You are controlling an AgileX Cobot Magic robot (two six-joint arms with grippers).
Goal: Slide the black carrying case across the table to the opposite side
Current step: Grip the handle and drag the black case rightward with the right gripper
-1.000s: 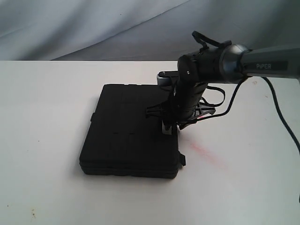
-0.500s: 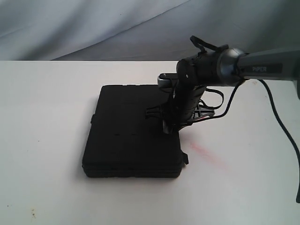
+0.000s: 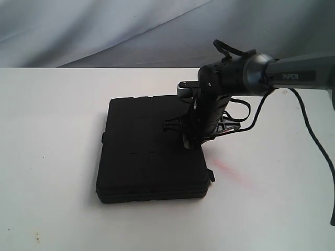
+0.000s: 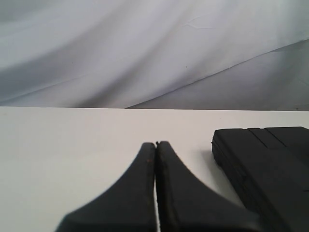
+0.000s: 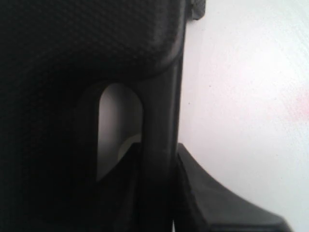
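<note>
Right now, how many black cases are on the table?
1. The black case lies flat near the middle of the white table, its handle held by the right gripper. No second one shows in any view.

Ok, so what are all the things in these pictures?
case: one, black, lying flat in the middle of the table
table: one, white, under everything
smear: one, faint red, on the table right of the case
cloth: one, grey, behind the table
cable: one, black, hanging off the right arm
right arm: one, grey, reaching in from the right
right gripper: one, black, closed on the case's handle
left gripper: one, black, shut, well above the table beside the case
</note>
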